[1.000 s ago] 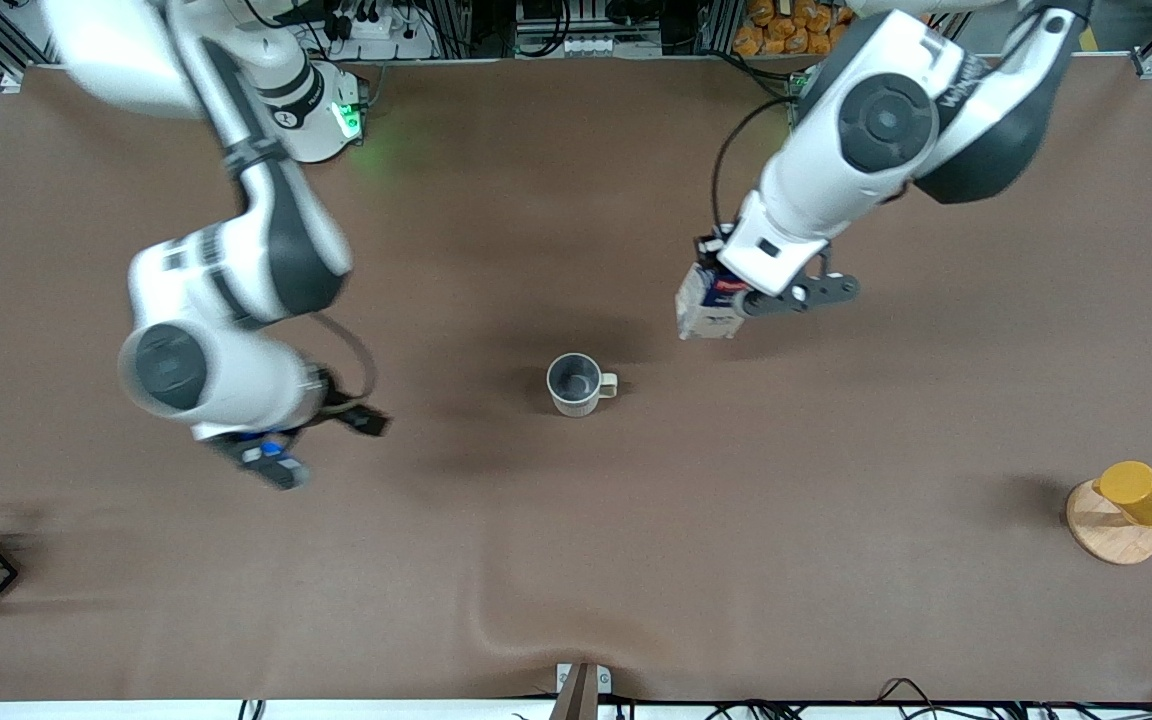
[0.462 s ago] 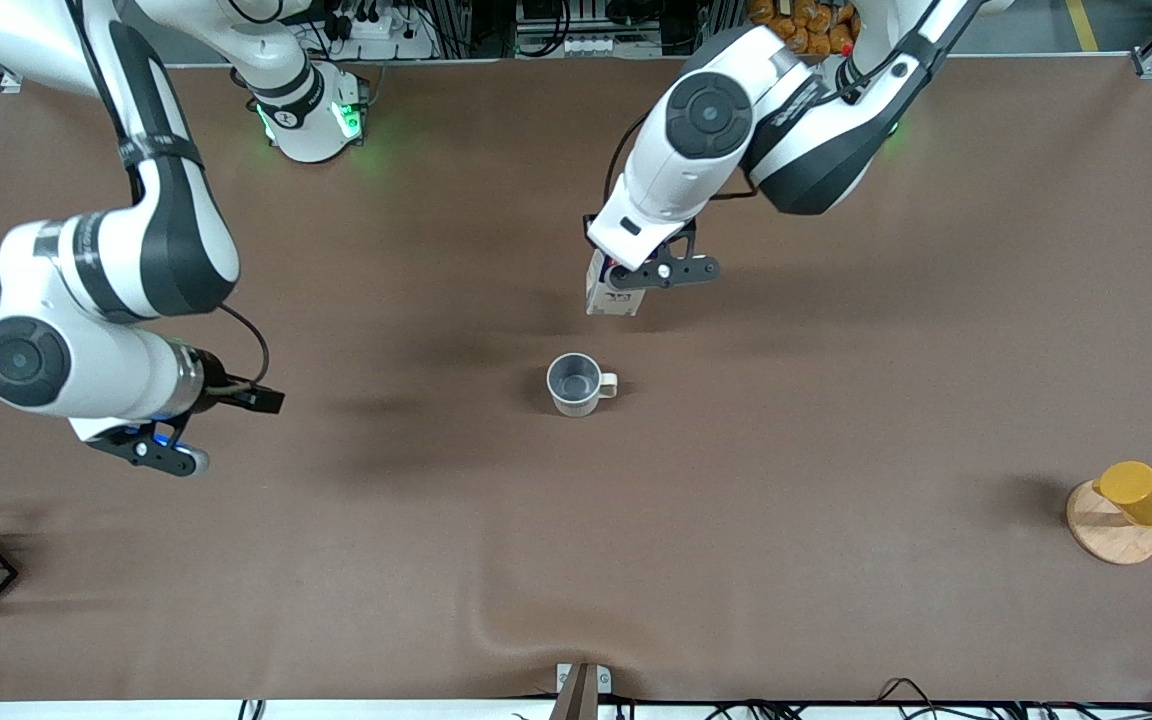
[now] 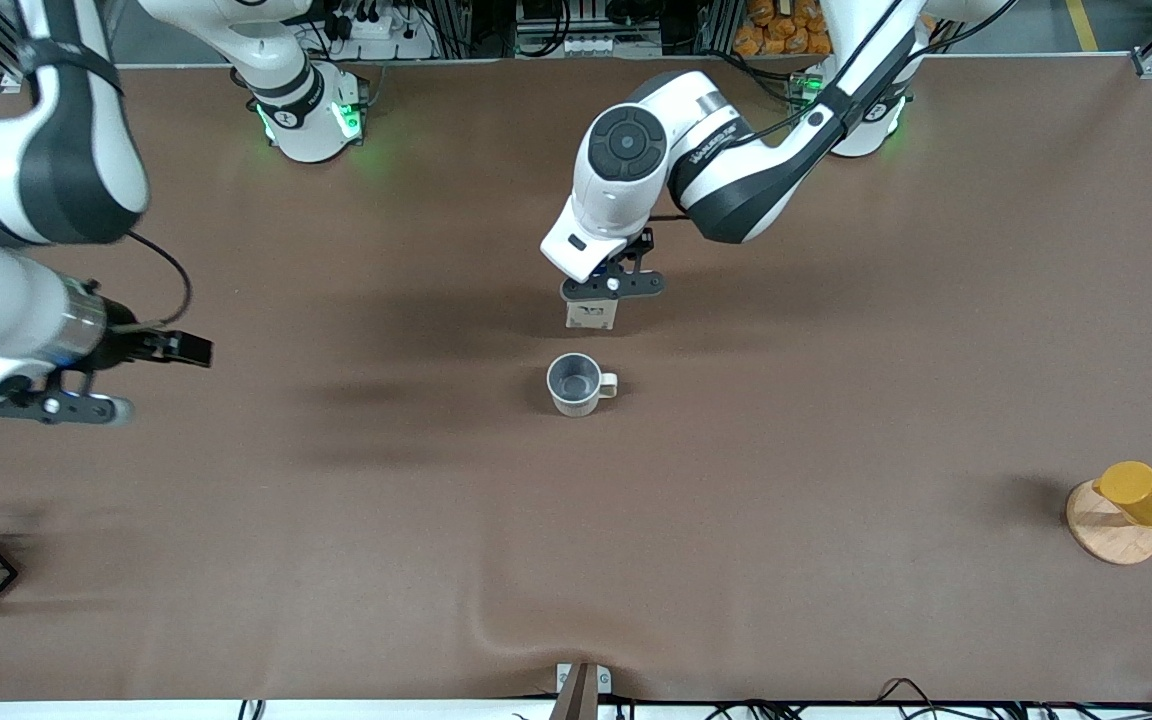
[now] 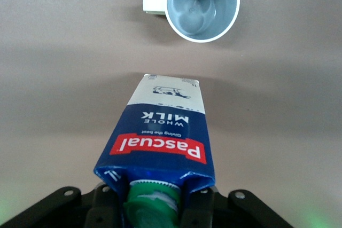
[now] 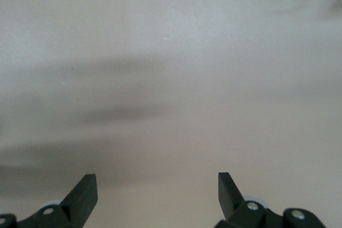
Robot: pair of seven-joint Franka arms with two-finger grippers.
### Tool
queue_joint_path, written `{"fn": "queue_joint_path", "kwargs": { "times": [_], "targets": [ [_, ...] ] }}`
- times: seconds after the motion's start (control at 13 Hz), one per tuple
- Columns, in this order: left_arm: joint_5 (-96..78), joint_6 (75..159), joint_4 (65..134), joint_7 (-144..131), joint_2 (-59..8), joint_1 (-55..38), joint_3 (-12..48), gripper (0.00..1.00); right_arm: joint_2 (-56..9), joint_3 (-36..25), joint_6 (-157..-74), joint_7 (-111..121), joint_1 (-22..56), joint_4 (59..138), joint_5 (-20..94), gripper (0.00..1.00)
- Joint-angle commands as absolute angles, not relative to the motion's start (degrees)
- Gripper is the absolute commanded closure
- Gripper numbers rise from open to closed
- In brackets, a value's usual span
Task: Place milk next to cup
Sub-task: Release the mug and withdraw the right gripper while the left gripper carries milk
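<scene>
The small dark blue gable-top milk carton [image 3: 591, 313] with green cap and red label band is clamped near its top by the left gripper [image 3: 612, 287]. It is held above the brown table [image 3: 836, 420], just beside the off-white ceramic mug [image 3: 576, 384]. The right gripper [image 3: 61, 405] is held spread wide and empty toward the right arm's end of the table.

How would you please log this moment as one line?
left gripper: holds milk beside cup | right gripper: open, moving away over table
</scene>
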State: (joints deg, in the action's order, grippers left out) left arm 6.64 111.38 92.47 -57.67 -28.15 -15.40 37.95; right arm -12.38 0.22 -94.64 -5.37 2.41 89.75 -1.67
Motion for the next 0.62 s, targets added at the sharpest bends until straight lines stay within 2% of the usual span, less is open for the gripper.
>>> {"fn": "queue_joint_path", "kwargs": {
  "times": [0.0, 0.23, 0.54],
  "targets": [
    [10.8, 111.1, 90.5, -58.2, -30.5, -16.7, 37.6, 0.63, -7.5, 1.1, -93.9, 1.0, -1.2, 91.8, -2.0, 0.00],
    [11.2, 111.3, 86.4, -58.3, -34.5, -17.0, 37.4, 0.63, -3.6, 1.1, -89.8, 3.3, -2.1, 89.3, -1.7, 0.00],
    [11.6, 111.4, 86.1, -58.6, -35.6, -17.0, 37.4, 0.62, -3.2, 1.0, -83.2, 2.2, -2.1, 83.9, -1.4, 0.00]
  ]
}}
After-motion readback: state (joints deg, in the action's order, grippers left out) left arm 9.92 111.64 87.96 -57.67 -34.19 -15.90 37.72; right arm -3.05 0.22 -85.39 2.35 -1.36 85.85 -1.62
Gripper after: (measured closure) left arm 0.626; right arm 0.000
